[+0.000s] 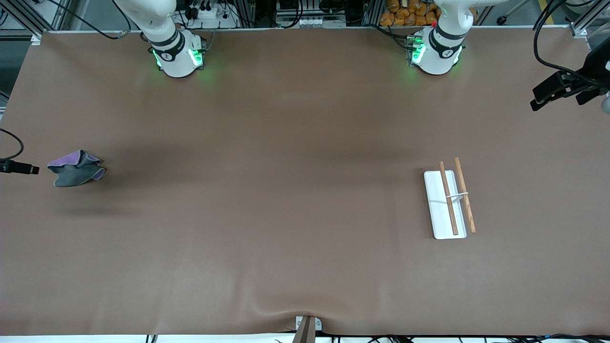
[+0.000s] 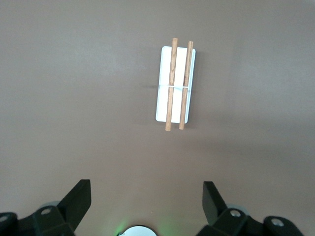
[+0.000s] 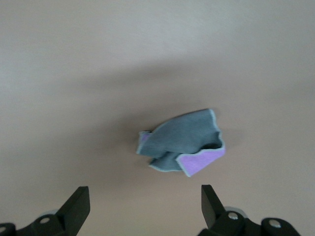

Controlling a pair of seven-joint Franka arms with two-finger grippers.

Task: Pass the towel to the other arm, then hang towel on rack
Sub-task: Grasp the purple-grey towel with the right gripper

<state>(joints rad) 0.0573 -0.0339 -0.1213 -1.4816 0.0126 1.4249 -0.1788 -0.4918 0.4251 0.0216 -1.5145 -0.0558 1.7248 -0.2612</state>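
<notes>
The towel lies crumpled on the table at the right arm's end, purple and dark grey. In the right wrist view the towel sits below my right gripper, which is open, empty and held high above it. The rack stands at the left arm's end: a white base with two brown rods and a thin white crosspiece. In the left wrist view the rack is well below my left gripper, which is open, empty and held high near its own base. Both grippers show in the front view.
The two arm bases stand at the table's back edge. My black left gripper reaches in at the left arm's end. The tip of my right gripper shows beside the towel. A small bracket sits at the front edge.
</notes>
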